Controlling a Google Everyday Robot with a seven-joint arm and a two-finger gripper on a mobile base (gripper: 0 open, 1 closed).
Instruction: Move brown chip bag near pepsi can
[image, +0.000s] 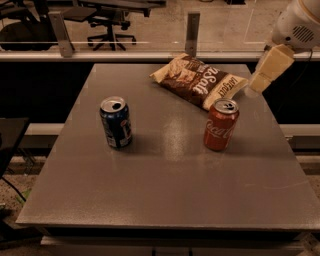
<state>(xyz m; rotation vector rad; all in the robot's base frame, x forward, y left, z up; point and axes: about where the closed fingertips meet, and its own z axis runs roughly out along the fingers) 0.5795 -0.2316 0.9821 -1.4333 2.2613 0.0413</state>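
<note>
The brown chip bag (197, 80) lies flat at the back middle of the grey table (165, 190), its cream end pointing right. The blue pepsi can (115, 122) stands upright on the left side of the table, well apart from the bag. My gripper (267, 70) hangs above the table's right back corner, just right of the bag's cream end and not touching it. It holds nothing that I can see.
A red Coca-Cola can (221, 125) stands upright just in front of the bag's right end. A rail with a glass panel (150, 50) runs behind the table. Office chairs (107, 20) stand beyond it.
</note>
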